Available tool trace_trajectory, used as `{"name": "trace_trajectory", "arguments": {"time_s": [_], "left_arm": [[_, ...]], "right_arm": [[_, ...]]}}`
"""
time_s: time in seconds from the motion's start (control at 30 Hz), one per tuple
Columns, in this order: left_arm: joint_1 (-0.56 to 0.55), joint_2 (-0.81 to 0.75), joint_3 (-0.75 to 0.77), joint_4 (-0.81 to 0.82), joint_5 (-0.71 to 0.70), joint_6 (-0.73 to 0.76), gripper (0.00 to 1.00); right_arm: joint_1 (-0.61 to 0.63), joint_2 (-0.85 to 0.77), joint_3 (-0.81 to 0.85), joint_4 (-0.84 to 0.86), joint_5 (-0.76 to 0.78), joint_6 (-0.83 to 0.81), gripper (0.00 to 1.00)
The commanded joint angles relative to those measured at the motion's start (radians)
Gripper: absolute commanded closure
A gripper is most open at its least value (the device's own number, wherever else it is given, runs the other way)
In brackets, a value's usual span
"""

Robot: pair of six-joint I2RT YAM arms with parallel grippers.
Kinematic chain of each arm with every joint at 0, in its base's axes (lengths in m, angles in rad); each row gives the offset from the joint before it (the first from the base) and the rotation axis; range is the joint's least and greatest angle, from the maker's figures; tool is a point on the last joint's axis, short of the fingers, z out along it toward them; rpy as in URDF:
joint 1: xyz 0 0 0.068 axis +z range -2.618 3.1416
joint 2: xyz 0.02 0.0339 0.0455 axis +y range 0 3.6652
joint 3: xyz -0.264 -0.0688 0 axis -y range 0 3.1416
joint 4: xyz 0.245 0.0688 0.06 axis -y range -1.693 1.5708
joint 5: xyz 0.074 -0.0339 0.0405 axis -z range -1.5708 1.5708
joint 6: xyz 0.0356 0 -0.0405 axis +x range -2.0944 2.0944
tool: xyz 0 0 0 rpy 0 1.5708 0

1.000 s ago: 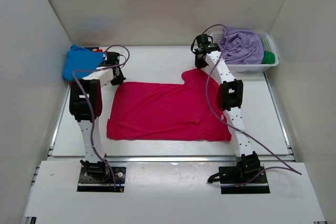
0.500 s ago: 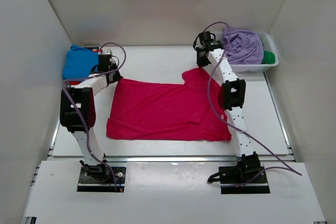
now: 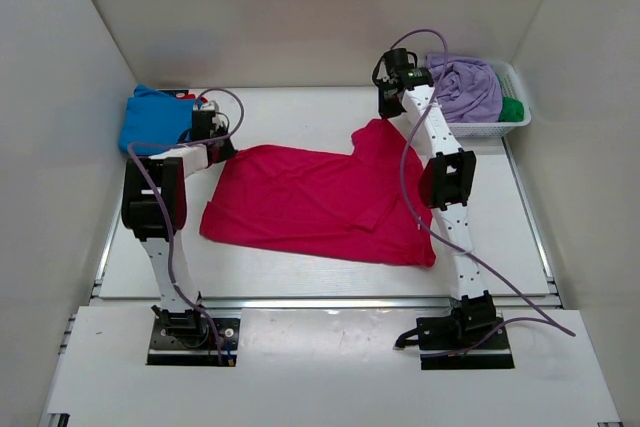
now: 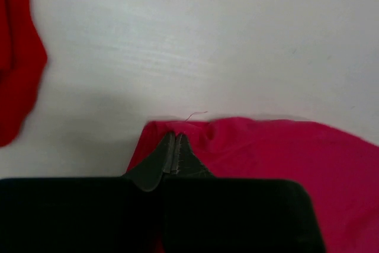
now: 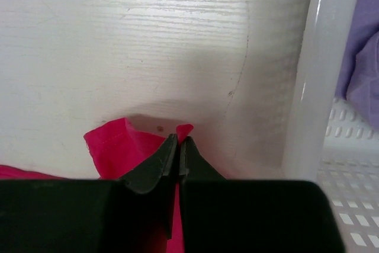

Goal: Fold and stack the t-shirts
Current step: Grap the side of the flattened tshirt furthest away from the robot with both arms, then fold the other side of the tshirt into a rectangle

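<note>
White walls close off the left, far and right sides of a pale, faintly grained table [image 3: 300, 112], leaving a bare strip along the far edge and another along the near edge. Five t-shirts show. One crimson-pink shirt [image 3: 310, 207] lies spread flat mid-table, soft and lightly wrinkled. One blue shirt [image 3: 150, 117] lies folded in the far-left corner with one red shirt [image 4: 15, 57] under it. One lavender shirt [image 3: 465, 87] and one green shirt [image 3: 512, 109] are heaped in a single latticed plastic basket [image 3: 495, 129] at the far right. The left gripper [image 4: 173, 140] is clenched on the crimson-pink shirt's far-left corner. The right gripper [image 5: 178, 140] pinches its far-right corner, just beside the basket wall.
</note>
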Motion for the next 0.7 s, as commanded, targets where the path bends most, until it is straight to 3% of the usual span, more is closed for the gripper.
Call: {"name": "trace_trajectory", "arguments": {"time_s": [0.0,0.17,0.37,0.43,0.67], "left_arm": [[0.022,-0.090,-0.079,0.033,0.037,-0.012,1.00],[0.060,-0.123,-0.123,0.070,0.069,-0.011,1.00],[0.090,-0.129,-0.106,0.067,0.106,-0.027,1.00],[0.096,-0.129,-0.106,0.059,0.123,-0.029,1.00],[0.107,-0.178,-0.131,-0.002,0.191,-0.018,1.00]], "right_arm": [[0.014,-0.083,-0.008,-0.027,0.034,-0.014,1.00],[0.029,-0.158,-0.065,-0.084,0.077,-0.007,1.00],[0.080,-0.338,-0.316,-0.067,0.118,-0.036,1.00],[0.092,-0.399,-0.419,-0.027,0.135,-0.045,0.99],[0.095,-0.744,-1.032,0.309,0.057,-0.092,1.00]]}}
